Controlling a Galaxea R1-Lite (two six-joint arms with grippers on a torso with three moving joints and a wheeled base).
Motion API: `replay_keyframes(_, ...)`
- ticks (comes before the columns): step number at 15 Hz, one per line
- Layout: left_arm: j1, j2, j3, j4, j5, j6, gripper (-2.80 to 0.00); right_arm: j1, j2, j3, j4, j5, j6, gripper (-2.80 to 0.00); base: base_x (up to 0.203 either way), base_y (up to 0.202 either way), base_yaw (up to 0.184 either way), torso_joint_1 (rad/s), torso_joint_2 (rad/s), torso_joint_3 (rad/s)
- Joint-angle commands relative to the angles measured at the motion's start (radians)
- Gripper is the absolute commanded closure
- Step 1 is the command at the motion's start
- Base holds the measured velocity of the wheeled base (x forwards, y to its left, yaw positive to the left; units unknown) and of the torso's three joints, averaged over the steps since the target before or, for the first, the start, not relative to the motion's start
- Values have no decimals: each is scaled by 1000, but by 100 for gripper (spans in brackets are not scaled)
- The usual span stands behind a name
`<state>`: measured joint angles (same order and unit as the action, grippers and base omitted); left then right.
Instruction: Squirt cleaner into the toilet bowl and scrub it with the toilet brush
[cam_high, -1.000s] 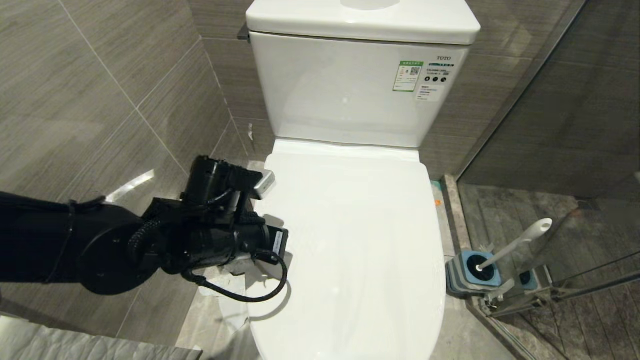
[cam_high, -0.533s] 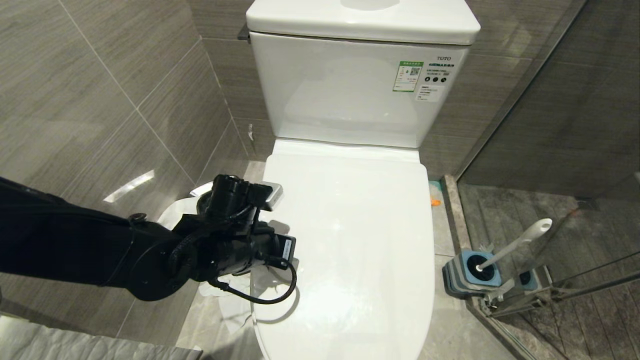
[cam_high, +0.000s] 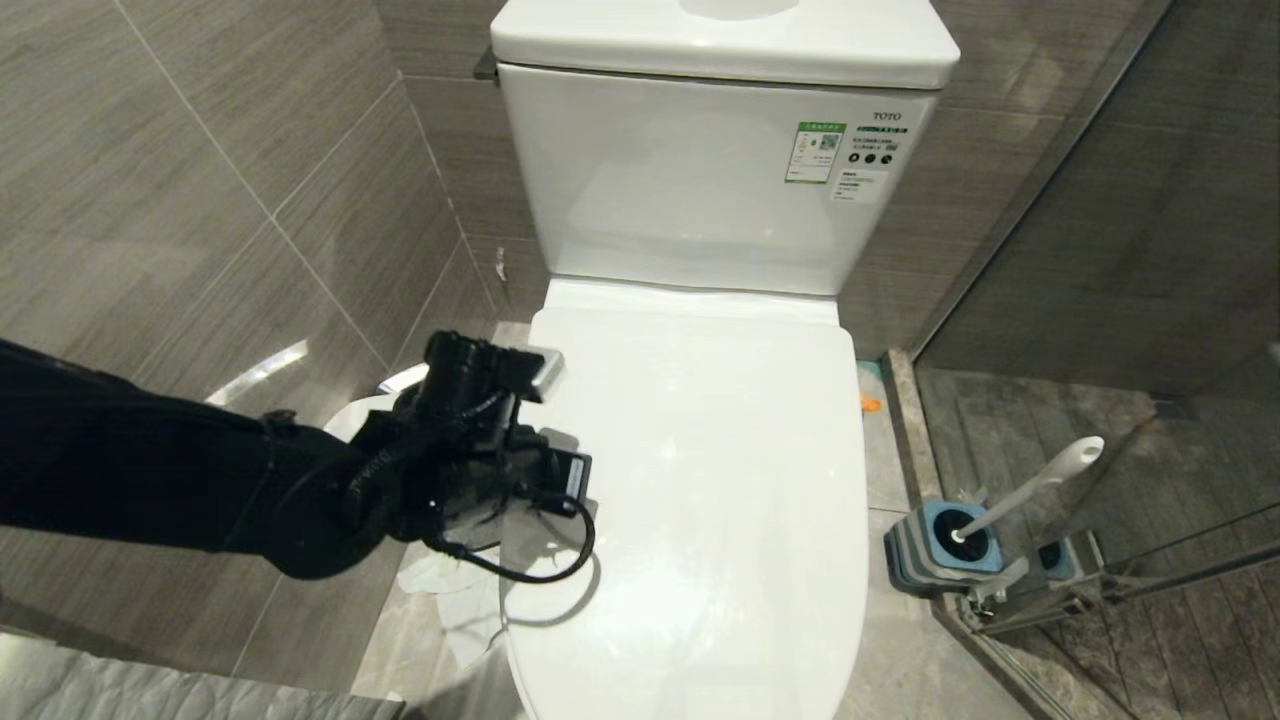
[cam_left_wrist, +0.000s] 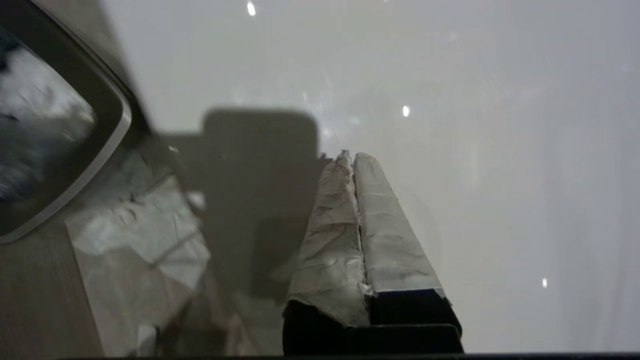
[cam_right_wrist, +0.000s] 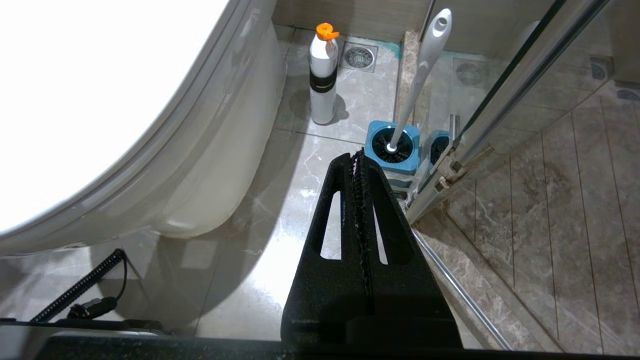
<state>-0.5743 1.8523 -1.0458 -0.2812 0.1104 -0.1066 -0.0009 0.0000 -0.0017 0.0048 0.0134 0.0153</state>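
On the left I see grey wall tiles, crumpled paper (cam_high: 455, 600) on the floor, and a bin (cam_left_wrist: 55, 125) beside the toilet. My left gripper (cam_left_wrist: 354, 162) hangs at the closed lid's (cam_high: 700, 480) left edge, its 2 taped fingers pressed together on nothing; the lid covers the bowl. Right of the toilet stand a bottle (cam_right_wrist: 322, 75) and the brush (cam_high: 1020, 495), its handle leaning up toward the glass door (cam_right_wrist: 525, 80). My right gripper (cam_right_wrist: 357, 160) hangs low near it, shut and empty.
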Motion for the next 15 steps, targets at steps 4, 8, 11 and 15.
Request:
replay_keyframes(4,-2,-255,-204,35,-15,12,0,0,2,0,0,0,0,0,0,0,0,0,0,0)
replay_keyframes(8,-6,-378,-425,324,-20,28,0,-1,0,0,0,0,0,0,0,0,0,0,0,0)
replay_keyframes(11,-3,-422,-683,690,-23,31,0,1,1,0,0,0,0,0,0,0,0,0,0,0)
replay_keyframes(15,-11,-494,-877,1033,-149,32,0,1,2,1,0,0,0,0,0,0,0,0,0,0)
